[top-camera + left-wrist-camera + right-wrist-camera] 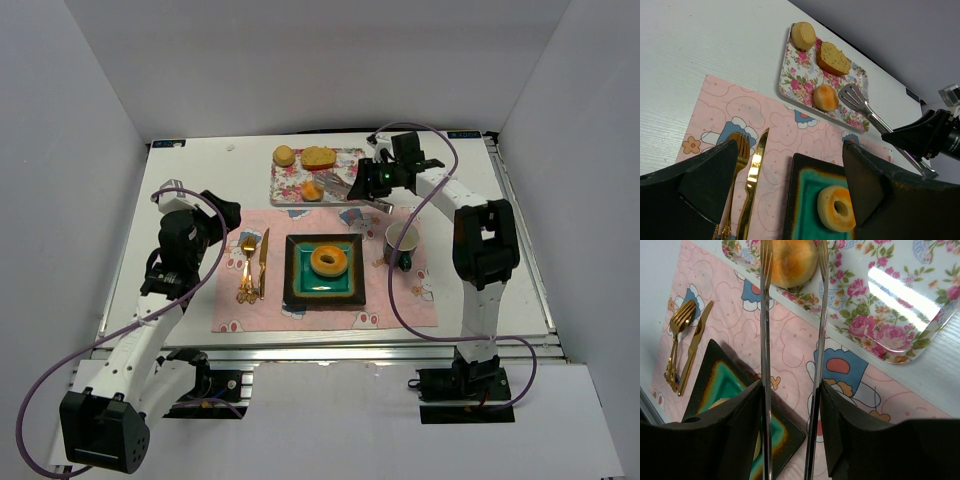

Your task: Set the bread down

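Three breads lie on the floral tray (345, 155): a round roll (284, 155), a brown slice (319, 158) and a small bun (312, 190). My right gripper (385, 178) is shut on metal tongs (340, 186) that reach over the tray. In the right wrist view the tongs' two arms (765, 340) run between my fingers, and the bun (792, 260) shows between their tips. From the left wrist view the tongs' head (854, 96) sits just right of the bun (825, 97); whether they touch I cannot tell. A ring-shaped bread (329, 260) rests on the green plate (300, 285). My left gripper (225, 213) is open and holds nothing.
A pink placemat (240, 320) carries the plate, a gold fork (247, 268), a gold knife (263, 262) and a dark cup (402, 242) at its right. White walls close in the table on three sides.
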`<state>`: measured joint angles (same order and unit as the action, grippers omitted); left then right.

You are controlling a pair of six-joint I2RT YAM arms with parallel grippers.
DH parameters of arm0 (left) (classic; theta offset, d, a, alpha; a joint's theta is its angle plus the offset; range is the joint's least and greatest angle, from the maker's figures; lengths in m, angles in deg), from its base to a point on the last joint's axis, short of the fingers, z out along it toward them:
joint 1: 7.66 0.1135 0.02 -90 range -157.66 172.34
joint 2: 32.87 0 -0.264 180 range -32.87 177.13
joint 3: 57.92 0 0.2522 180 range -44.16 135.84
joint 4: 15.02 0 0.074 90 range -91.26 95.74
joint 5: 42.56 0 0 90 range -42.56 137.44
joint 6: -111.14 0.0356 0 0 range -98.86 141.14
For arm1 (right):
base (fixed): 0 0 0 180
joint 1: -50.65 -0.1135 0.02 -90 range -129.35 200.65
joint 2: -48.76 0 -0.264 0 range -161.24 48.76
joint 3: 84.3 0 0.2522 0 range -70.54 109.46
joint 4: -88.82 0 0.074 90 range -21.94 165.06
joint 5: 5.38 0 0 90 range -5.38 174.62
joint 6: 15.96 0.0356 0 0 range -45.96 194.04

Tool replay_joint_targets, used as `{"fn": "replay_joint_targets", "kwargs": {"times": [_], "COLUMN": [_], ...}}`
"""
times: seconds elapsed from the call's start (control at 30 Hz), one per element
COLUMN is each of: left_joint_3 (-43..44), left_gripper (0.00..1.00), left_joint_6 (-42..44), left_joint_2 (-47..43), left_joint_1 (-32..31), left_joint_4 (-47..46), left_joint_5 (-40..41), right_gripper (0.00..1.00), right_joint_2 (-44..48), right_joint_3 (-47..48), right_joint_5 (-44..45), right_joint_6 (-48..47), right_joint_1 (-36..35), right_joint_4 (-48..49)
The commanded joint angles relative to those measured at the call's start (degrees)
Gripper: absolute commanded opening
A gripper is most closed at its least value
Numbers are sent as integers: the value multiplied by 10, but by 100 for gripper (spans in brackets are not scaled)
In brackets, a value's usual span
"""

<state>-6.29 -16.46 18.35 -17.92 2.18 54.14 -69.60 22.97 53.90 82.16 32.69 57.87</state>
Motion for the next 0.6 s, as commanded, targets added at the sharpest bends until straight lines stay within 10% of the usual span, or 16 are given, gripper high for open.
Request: {"fn": "replay_joint_targets", "kwargs": {"times": [0.0,0.57], "left_joint_3": [17,19], "left_gripper": [94,94], "left_joint_6": [-3,-5], "left_joint_2": [-2,-1], "left_joint_1": [-3,-2], "left_joint_4": [-1,6], "left_joint_5": [5,10], "right_gripper": [53,55], "right_joint_2": [-5,-22], "right_joint_3": [-11,-40], "right_joint_5": [-25,-60], "right_joint_6": [32,102], "right_joint_1": [0,0], "right_joint_4": [30,61]}}
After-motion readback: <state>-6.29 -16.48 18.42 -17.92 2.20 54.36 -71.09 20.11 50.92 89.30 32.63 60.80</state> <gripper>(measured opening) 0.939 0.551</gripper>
